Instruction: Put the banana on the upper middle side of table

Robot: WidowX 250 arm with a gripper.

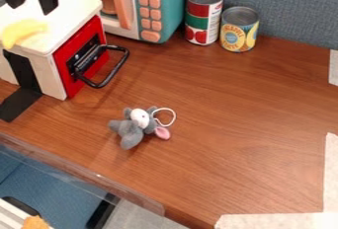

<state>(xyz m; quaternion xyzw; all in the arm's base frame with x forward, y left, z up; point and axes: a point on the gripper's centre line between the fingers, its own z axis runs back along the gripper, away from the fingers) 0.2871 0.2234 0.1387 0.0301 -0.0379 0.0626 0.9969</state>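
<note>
At the upper left, my gripper (31, 1) hangs over the white top of a small toy oven, its two black fingers spread with a gap between them. The yellow banana (23, 29) lies on that white top, toward its front left corner, a little below and apart from the fingers. The wooden table (224, 90) stretches to the right of the oven.
The toy oven (58, 45) has a red front and a black handle jutting right. A teal toy microwave (158, 6) and two cans, one red and green (202, 18), one yellow (239, 30), stand along the back. A grey plush mouse (134, 127) lies left of centre.
</note>
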